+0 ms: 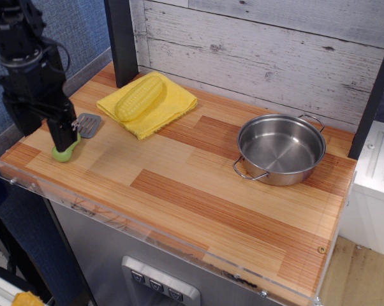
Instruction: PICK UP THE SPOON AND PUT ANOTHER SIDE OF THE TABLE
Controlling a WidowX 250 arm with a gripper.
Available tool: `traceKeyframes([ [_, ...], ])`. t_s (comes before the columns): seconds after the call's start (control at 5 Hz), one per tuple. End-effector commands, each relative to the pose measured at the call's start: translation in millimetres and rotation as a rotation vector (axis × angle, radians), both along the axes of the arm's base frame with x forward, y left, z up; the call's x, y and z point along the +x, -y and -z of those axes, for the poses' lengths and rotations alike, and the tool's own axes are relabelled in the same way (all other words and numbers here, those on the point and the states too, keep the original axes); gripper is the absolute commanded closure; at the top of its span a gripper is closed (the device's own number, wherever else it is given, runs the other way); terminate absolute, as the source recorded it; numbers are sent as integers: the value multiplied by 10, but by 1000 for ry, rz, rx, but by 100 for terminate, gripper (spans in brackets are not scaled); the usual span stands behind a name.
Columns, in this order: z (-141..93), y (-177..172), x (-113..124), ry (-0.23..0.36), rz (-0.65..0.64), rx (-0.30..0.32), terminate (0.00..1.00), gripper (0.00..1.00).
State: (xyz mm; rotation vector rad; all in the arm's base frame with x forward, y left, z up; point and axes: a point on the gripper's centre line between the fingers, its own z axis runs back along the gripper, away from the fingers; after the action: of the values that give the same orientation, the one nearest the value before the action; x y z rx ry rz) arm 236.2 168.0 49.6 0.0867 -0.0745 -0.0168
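The spoon [87, 124] lies at the left end of the wood-plank table [198, 191], with its grey slotted head toward the back and its lime-green handle toward the front edge. My black gripper [41, 126] is low over the handle, its jaws apart. Its right finger [64, 131] covers the middle of the handle, and only the handle's rounded end shows below it. I cannot tell whether the finger touches the spoon. The left finger hangs near the table's left edge.
A yellow corn cob [139, 97] lies on a yellow cloth [163, 108] just behind and right of the spoon. A steel pot [280, 148] with two handles stands at the right. A black post [122, 41] rises at the back left.
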Motion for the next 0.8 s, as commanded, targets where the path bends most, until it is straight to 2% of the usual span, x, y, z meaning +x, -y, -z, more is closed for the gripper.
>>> traceKeyframes([
  [0.0, 101, -43, 23, -14, -38, -2, 0, 0],
  [0.2, 198, -60, 60, -31, -43, -11, 0, 0],
  [0.4, 238, -79, 100, -34, -38, 2, 0, 100],
  [0.6, 230, -69, 125, -31, -34, 30, 0, 100],
])
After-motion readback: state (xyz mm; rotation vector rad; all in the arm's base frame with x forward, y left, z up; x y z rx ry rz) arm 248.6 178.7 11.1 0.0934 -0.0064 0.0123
